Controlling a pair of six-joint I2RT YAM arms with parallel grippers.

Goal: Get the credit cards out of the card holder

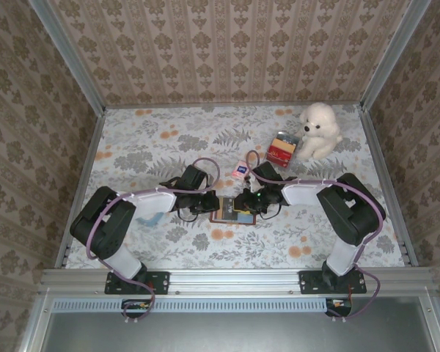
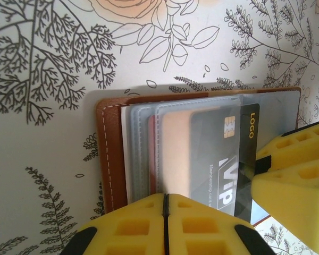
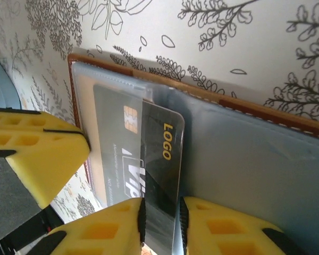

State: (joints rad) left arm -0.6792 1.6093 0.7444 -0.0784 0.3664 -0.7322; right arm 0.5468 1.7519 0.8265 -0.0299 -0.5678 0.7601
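Lying open on the floral table point(image 1: 169, 139), the brown leather card holder point(image 2: 109, 154) is flanked by the right gripper point(image 3: 160, 218), which is partly open over its black VIP card point(image 3: 159, 175), and the left gripper point(image 2: 166, 223), which is closed tight

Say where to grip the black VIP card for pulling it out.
Likely the bare LOGO strip of the black VIP card, from the side where it pokes out of the card holder sleeve; the chip part lies under frosted plastic.
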